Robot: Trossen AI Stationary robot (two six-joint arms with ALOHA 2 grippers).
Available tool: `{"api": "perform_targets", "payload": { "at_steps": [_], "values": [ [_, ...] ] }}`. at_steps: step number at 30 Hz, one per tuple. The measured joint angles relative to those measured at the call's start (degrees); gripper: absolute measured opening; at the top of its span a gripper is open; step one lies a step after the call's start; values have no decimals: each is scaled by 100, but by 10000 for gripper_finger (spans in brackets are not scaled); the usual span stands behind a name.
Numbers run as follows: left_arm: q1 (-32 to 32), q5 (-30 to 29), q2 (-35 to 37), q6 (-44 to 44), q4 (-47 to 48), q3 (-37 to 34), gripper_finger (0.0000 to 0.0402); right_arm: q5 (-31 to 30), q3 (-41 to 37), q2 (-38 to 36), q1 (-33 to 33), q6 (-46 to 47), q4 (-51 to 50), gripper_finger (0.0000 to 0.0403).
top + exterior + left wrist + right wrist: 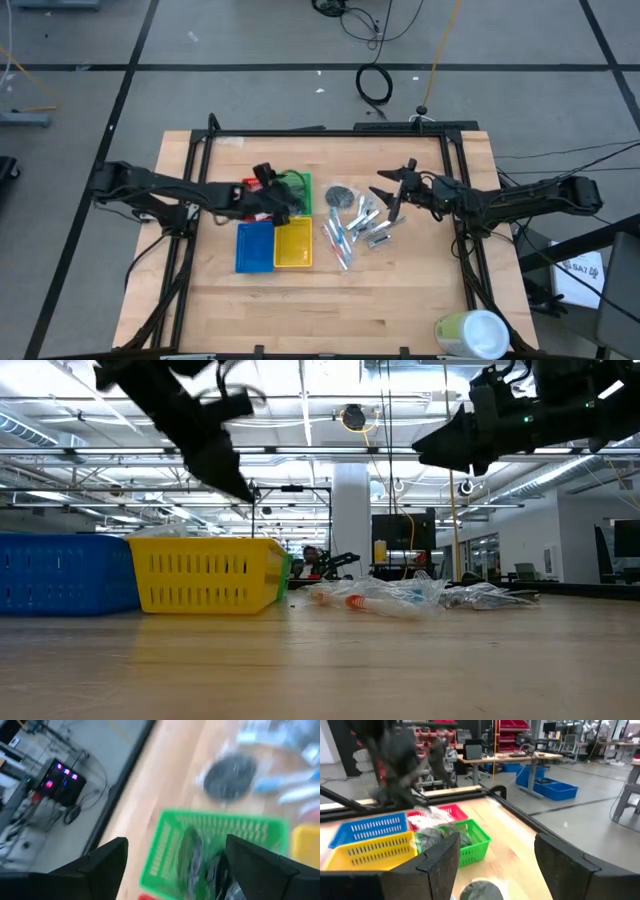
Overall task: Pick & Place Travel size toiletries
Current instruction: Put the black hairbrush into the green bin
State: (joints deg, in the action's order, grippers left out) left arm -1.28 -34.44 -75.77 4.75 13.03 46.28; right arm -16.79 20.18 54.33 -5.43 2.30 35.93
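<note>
While my left gripper hung over the green tray, its fingers apart and empty, I judged dark bagged items already lay inside. My right gripper waited, also apart, above the toiletries heaped on the table beside the yellow tray. Next I needed to lift clear before swinging toward the pile, approaching the dark grey disc with my right gripper.

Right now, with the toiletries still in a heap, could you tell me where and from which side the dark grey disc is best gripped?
Probably across its rim, coming straight down. The dark grey disc lies flat at the far edge of the toiletries pile, near the green tray, so only its thin edge offers purchase. The right claw, open, hovers closest. Tubes crowd its near side, so I would straddle the far, barer edge.
</note>
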Motion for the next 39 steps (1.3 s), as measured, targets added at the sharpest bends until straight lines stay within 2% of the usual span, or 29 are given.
{"api": "perform_targets", "payload": {
  "at_steps": [5, 9, 16, 22, 27, 32, 39],
  "values": [
    [29, 744, 953, 53, 15, 20, 331, 13, 87, 322, -68, 230, -121, 245],
    [187, 1346, 1732, 40, 22, -113, 314, 13, 543, 753, -92, 391, -798, 248],
    [396, 2274, 3126, 42, -791, -899, 276, 77, 1496, 2042, -88, 370, -1643, 255],
    [432, 2239, 4145, 241, -1813, -1972, 256, 563, 2311, 3176, -209, 309, -2349, 259],
    [549, 2240, 4656, 248, -2283, -2629, 255, 851, 2834, 3884, -401, 368, -2810, 259],
    [588, 2238, 4783, 264, -2304, -2883, 263, 986, 2981, 4326, -603, 441, -2847, 258],
    [588, 2238, 4776, 291, -2255, -2887, 262, 1104, 2985, 4761, -742, 610, -2807, 251]
  ]
}}
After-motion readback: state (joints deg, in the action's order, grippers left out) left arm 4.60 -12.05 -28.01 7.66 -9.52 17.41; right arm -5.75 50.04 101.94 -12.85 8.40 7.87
